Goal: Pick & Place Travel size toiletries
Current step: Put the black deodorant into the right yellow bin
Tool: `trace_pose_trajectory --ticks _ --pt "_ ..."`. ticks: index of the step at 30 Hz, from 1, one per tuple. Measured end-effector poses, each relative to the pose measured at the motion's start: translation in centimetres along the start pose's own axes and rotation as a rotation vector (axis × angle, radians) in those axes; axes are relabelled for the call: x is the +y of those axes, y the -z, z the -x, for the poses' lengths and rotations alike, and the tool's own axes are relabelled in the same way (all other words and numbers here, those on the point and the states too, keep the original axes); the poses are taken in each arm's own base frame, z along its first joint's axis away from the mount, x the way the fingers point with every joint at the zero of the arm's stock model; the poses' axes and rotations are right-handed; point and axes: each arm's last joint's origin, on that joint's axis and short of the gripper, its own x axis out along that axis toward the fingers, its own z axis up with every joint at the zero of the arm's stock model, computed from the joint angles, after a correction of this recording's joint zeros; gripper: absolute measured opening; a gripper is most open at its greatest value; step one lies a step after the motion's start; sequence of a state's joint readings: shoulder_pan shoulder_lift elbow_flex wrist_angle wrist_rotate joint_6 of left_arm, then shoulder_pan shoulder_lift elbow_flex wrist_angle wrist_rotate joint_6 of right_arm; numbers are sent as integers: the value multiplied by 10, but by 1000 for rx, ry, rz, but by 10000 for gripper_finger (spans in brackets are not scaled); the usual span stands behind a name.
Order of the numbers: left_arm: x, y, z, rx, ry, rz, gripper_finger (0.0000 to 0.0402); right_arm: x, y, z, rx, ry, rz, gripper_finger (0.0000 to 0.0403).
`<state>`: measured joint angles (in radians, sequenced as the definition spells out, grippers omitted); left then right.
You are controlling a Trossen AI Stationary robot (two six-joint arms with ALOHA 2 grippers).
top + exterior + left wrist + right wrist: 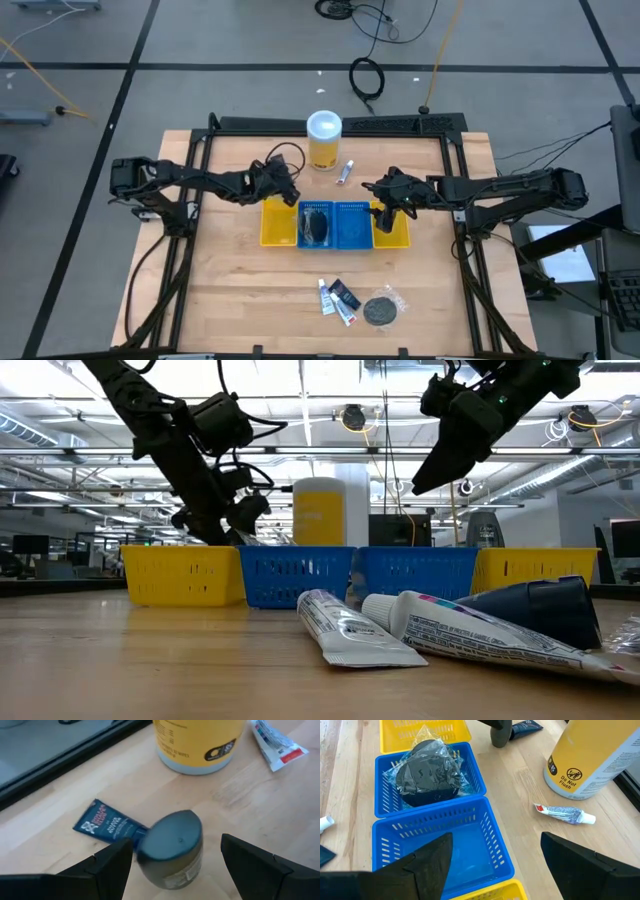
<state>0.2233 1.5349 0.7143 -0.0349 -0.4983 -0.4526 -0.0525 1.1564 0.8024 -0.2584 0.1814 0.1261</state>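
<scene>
Dark tube (172,851) upright betw. left claw (177,862) fingers, apart, high view hides it, right claw (495,865) apart over blue tray (492,832)

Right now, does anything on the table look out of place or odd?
Nothing is spilled or broken. Only one wrapped black disc sits in a blue tray. Other toiletries lie loose: a white tube by the canister, and a dark tube near the open left claw.

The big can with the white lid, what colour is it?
Yellow. The canister shows it best in the right wrist view.
</scene>
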Motion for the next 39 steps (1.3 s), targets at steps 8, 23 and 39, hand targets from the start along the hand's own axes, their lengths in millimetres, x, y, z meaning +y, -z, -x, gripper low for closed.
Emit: trace_pose_trajectory --ticks 8,23,39 --pt "0 0 0 14 23 -3 296 0 0 0 0 0 0 293" --pt "0 3 -2 31 18 -19 198 0 0 0 0 0 0 293" --pt "-3 0 -2 20 80 -53 18 0 0 0 0 0 0 293"
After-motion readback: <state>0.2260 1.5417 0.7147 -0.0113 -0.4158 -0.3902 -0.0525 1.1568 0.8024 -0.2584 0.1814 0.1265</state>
